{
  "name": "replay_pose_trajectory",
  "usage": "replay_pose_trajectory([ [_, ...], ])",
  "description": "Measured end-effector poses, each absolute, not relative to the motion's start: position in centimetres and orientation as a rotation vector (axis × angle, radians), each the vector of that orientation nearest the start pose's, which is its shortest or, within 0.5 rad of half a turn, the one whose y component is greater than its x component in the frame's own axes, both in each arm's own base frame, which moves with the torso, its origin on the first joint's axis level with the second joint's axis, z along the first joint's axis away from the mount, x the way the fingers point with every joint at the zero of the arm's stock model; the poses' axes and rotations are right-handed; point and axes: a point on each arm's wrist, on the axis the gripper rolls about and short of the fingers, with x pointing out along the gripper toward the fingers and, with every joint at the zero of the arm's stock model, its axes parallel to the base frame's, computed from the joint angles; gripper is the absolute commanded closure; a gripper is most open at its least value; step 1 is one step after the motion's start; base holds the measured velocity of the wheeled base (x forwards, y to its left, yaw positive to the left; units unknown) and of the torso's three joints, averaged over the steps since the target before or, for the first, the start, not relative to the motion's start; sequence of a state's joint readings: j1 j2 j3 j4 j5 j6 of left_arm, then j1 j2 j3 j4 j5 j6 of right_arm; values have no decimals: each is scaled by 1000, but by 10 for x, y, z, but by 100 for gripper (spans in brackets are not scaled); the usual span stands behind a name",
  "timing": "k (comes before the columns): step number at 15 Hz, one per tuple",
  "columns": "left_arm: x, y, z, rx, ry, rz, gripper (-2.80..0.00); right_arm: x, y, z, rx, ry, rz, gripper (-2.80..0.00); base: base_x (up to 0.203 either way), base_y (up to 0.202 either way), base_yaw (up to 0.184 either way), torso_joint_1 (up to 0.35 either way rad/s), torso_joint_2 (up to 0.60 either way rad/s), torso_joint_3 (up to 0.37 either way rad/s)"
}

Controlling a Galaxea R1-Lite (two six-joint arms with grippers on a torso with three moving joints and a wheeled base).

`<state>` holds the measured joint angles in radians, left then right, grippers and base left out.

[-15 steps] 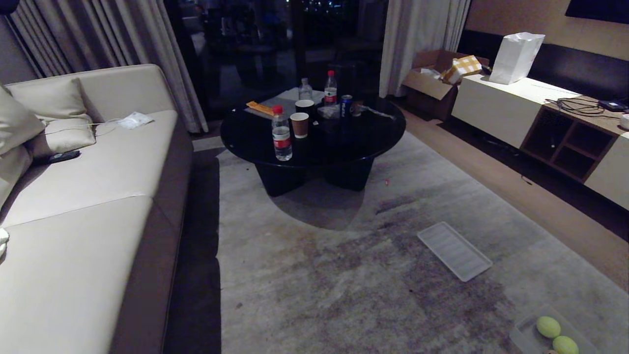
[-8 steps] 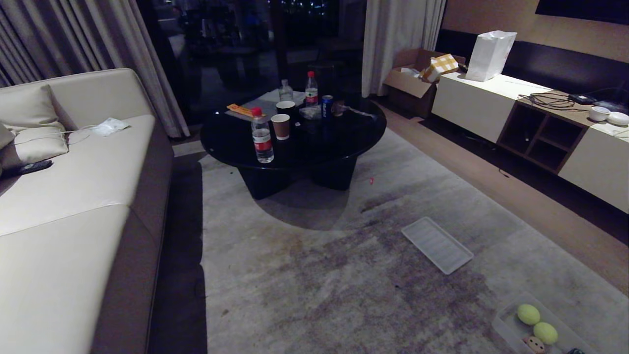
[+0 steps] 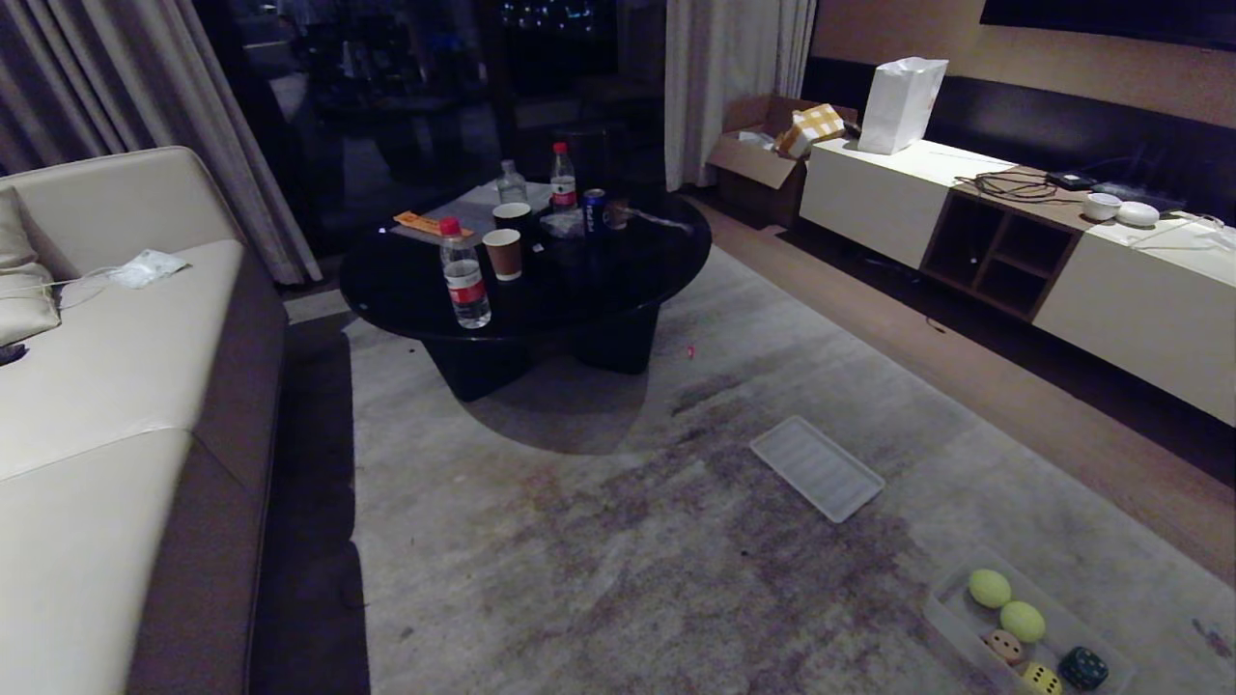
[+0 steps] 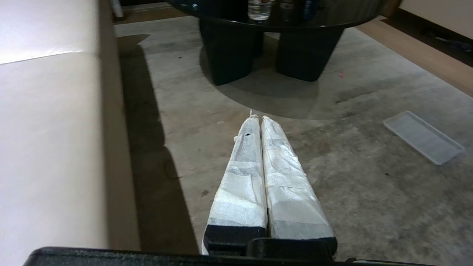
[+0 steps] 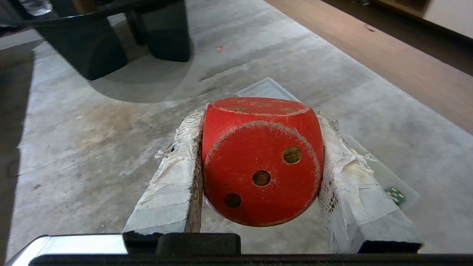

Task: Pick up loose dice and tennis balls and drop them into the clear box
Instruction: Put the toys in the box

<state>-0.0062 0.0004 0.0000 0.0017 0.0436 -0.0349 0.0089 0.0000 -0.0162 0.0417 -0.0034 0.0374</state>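
The red die (image 5: 261, 162) sits squeezed between the two padded fingers of the right gripper (image 5: 258, 162), which is about half open and has a firm hold on it, three pale dots facing the wrist camera. The clear box (image 3: 951, 600) waits on the grey rug (image 3: 618, 541) at the robot's lower right, and it already holds two tennis balls (image 3: 989, 588), a tan die (image 3: 1004, 645), a yellow die (image 3: 1041, 679) and a dark green die (image 3: 1083, 667). I think the job now is to carry the red die over and drop it in. To do that well, the gripper should get right above the bare part of the box, come low, and only then let go, so the die does not bounce out or knock the balls. The left gripper (image 4: 257, 117) is pressed shut with nothing in it, hanging over the rug beside the sofa (image 3: 116, 386). The flat ribbed lid (image 3: 816, 468) lies near the box, so the die must not land there. The black coffee table (image 3: 526, 280) with its bottles and cups is well apart and not in the way.
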Motion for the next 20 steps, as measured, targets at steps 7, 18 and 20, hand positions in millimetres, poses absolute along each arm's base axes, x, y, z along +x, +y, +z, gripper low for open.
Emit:
replay_pose_trajectory([
  [7,-23,1,75,-35,1,38,0,-24,0,76,36,25,5,0,0,0,0,0,0,0],
  [18,-23,1,75,-45,2,40,0,-24,0,75,36,27,5,0,0,0,-6,0,0,0],
  [20,-23,1,75,-40,1,39,0,-24,0,76,37,26,5,0,3,0,-102,2,4,1],
])
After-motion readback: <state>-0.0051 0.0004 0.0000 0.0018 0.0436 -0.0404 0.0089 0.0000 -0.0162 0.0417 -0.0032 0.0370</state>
